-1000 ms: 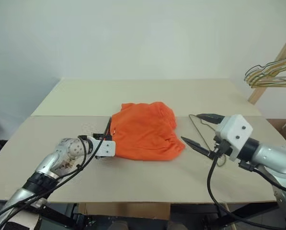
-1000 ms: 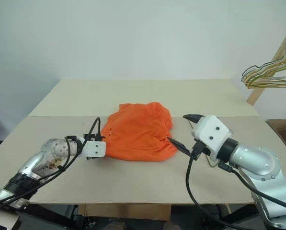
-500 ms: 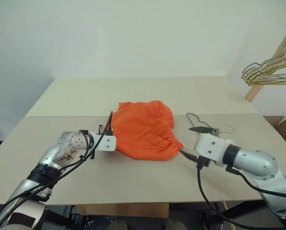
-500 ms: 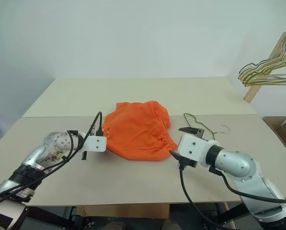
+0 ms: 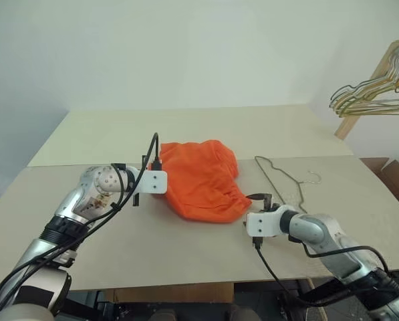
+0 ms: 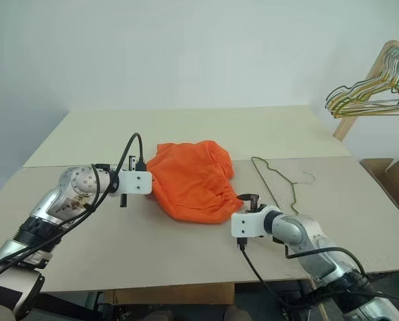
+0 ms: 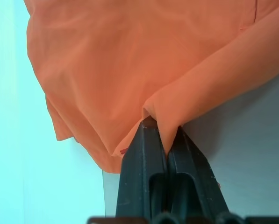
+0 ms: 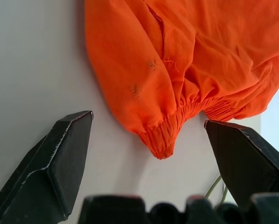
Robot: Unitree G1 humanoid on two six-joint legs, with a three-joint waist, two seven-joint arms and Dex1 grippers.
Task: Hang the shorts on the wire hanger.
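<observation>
Two grippers now on the job. L gripper [image 7: 160,140] has clamped its fingers on a fold at the edge of the orange shorts [image 5: 202,177] and raised it a bit; a sec ago it was already at that edge. R gripper [image 8: 148,149] has dropped low to the table [image 5: 186,247], fingers spread wide either side of the gathered waistband corner, nothing pinched. Wire hanger [image 5: 283,179] lies flat just right of the shorts, untouched. Likely next: R grabs waistband, w/ both arms then spreading the cloth.
</observation>
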